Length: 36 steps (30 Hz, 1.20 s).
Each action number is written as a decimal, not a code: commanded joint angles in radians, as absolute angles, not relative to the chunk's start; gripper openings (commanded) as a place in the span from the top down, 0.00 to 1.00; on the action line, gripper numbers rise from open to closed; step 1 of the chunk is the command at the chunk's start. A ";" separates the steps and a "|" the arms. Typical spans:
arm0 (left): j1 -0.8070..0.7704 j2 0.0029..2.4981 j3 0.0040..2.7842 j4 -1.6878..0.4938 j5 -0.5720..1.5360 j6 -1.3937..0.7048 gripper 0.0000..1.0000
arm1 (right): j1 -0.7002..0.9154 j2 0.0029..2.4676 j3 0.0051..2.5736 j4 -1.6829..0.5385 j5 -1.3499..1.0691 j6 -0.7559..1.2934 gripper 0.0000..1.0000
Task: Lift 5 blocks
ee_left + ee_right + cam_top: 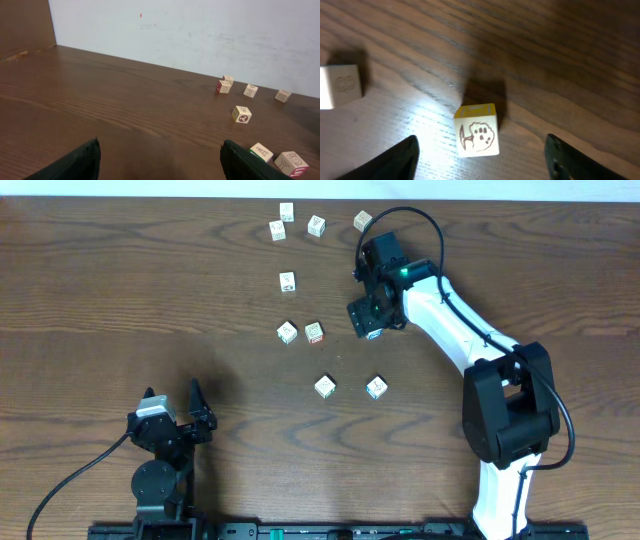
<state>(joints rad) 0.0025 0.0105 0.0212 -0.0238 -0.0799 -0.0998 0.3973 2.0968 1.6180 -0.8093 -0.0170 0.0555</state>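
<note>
Right gripper (480, 145) wide open, straddling a yellow-topped block (476, 134), no contact.
The block sits flat on the table (120, 300) with a gap to each finger. Second block (339, 86) near it on one side, other blocks (287, 280) scattered further out. Left gripper (160, 152) wide, empty, well apart from it.

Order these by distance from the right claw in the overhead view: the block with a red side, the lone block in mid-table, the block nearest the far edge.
1. block with a red side, just left of the right claw
2. lone block, farther left
3. far-edge block, at the top
</note>
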 commanded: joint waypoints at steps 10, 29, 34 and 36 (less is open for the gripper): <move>-0.001 0.005 0.004 -0.067 -0.089 -0.086 0.23 | 0.389 2.126 1.487 -0.711 -0.005 0.020 0.36; -0.001 0.005 0.004 -0.067 -0.089 -0.086 0.23 | 0.389 2.126 1.485 -0.638 -0.005 0.005 0.55; -0.001 0.005 0.004 -0.067 -0.089 -0.086 0.23 | 0.389 2.126 1.485 -0.631 -0.006 0.005 0.76; -0.001 0.005 0.004 -0.067 -0.089 -0.086 0.23 | 0.389 2.125 1.485 -0.631 -0.006 0.006 0.80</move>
<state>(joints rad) 0.0025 0.0105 0.0212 -0.0238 -0.0799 -0.0998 0.3920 2.1197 1.4887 -0.6312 -0.0097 0.0082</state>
